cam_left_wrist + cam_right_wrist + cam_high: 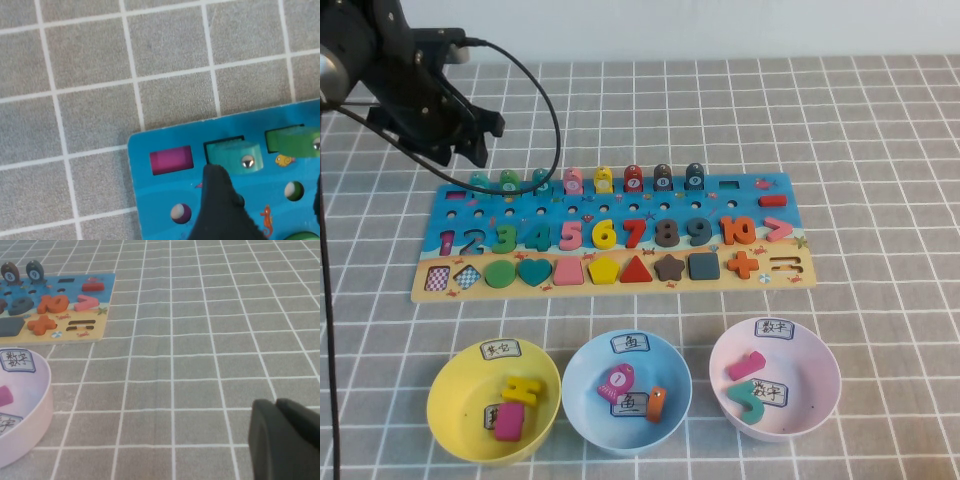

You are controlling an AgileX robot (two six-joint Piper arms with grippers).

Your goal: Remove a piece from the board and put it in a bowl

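The board [715, 207] lies across the middle of the table with a row of fish tokens along its far edge. The teal-green fish piece [480, 181] stands at the left end of that row, beside a green fish [509, 181]. My left gripper [470, 152] hovers over that far-left corner, open and empty. In the left wrist view the piece [234, 155] lies just past one fingertip [220, 200], with the board [150, 200] beneath. The light blue bowl [582, 385] stands in front of the board and holds a pink and an orange token. My right gripper [286, 437] is shut, low over bare cloth.
A yellow bowl [450, 400] and a pale pink bowl [820, 385] flank the blue one; the pink bowl [40, 405] and the board's right end [107, 295] show in the right wrist view. A black cable loops over the board's far left.
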